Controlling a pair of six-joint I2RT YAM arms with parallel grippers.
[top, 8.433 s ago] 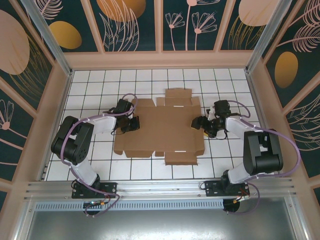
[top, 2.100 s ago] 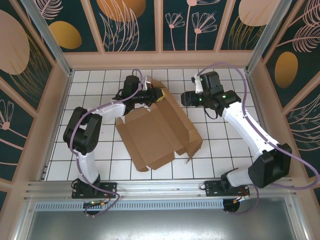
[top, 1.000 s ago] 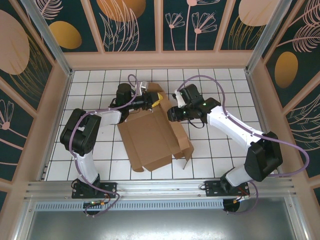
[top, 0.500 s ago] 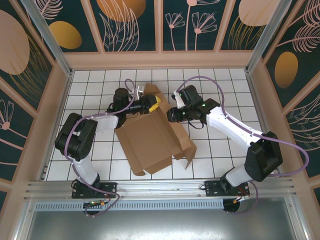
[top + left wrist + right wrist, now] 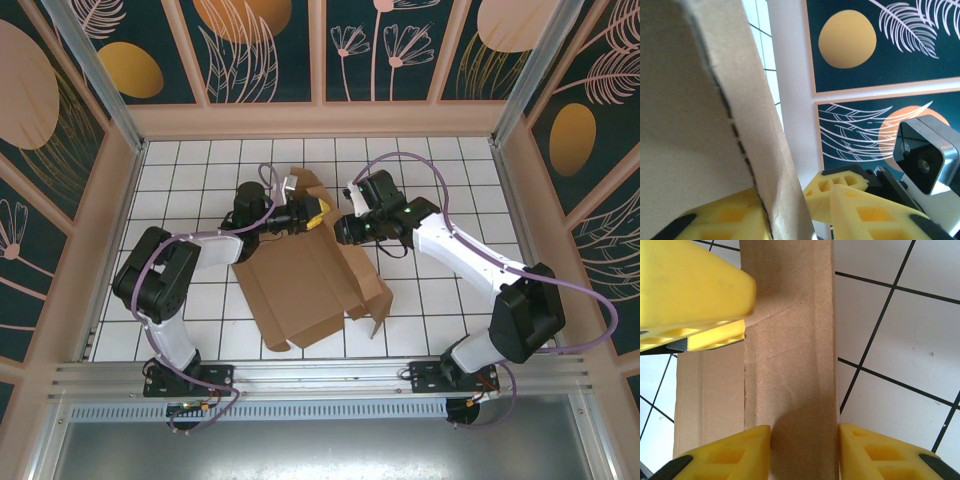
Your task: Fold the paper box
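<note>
Lying mid-worktop (image 5: 190,165), the plain brown die-cut cardboard paper box (image 5: 300,285) looks light and stiff, bending only at its scores. Left end effector (image 5: 312,212) pinches its raised far flap; right end effector (image 5: 342,228) grips a strip between its fingers. Best gripped near creases.

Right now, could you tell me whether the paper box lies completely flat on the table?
No, the paper box is partly folded, with its right-hand panel standing up off the table.

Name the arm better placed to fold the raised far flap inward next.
Left, probably. The left gripper pinches the raised far flap of the paper box between its fingers; the right gripper is gripping another strip of it.
</note>
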